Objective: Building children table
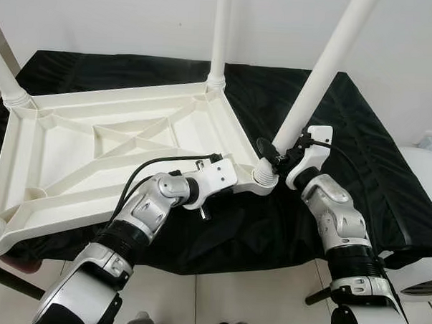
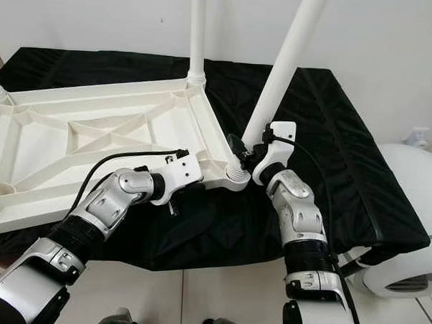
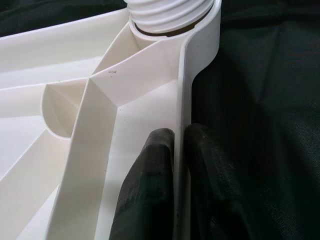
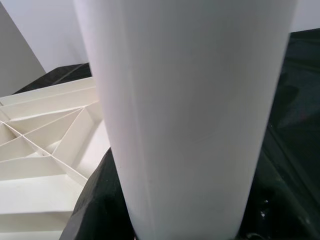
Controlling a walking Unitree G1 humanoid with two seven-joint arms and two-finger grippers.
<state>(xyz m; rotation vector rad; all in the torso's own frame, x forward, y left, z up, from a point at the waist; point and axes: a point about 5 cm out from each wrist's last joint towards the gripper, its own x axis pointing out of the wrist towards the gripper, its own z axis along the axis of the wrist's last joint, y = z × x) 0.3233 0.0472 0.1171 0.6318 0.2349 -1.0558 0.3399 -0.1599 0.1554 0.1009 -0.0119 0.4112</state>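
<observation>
A white plastic children's tabletop (image 1: 116,147) lies upside down on a black cloth, ribs facing up. White legs stand in its corners: one at the far corner (image 1: 220,33), one at the left (image 1: 4,77), and a tilted one (image 1: 316,80) in the near right socket (image 1: 264,180). My left gripper (image 3: 179,165) is shut on the tabletop's thin rim (image 3: 184,115) close to that socket, one finger on each side. My right gripper (image 1: 270,156) is shut on the tilted leg (image 4: 190,120) low down, just above the threaded socket.
The black cloth (image 1: 360,147) covers a work surface that drops off at the front and right. A white rounded object (image 1: 425,214) stands at the right edge. Pale floor tiles (image 1: 246,300) lie below, between my arms.
</observation>
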